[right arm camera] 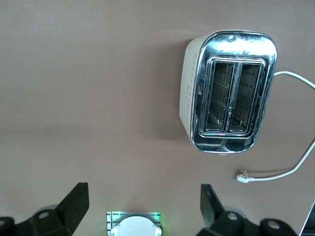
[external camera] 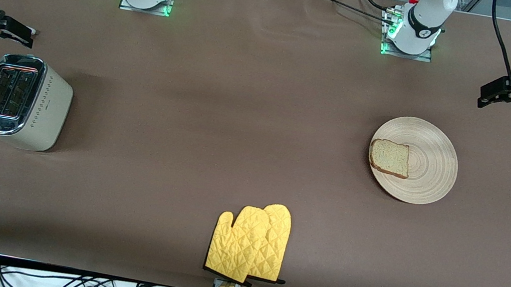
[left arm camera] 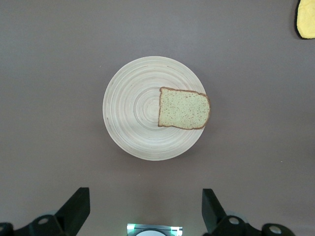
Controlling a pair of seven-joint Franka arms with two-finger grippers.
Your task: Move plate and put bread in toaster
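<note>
Nearest your front camera you have two quilted yellow oven mitts [external camera: 250,245] with black cuffs, one overlapping the other, lying flat at the table's edge about midway between the arms. Farther up, toward the left arm's end, sits one round, shallow wooden plate [external camera: 425,176], pale beige with fine concentric ring grain. On it lies a single squarish slice of bread [external camera: 389,157], pale and speckled with a brown crust, resting flat by the rim that faces the right arm's end, one corner reaching just past that rim. Toward the right arm's end you see one cream-white toaster [external camera: 18,100] with a mirror-bright chrome top, two empty slots, a dotted pattern on its side and a white cord [right arm camera: 288,169] trailing to a loose plug. The brown table cover [external camera: 218,123] is matte and smooth. Your left gripper [external camera: 495,96] hangs above the cover near the plate, jaws spread wide, holding nothing. Your right gripper [external camera: 16,29] hangs just by the toaster, jaws equally wide and empty.
</note>
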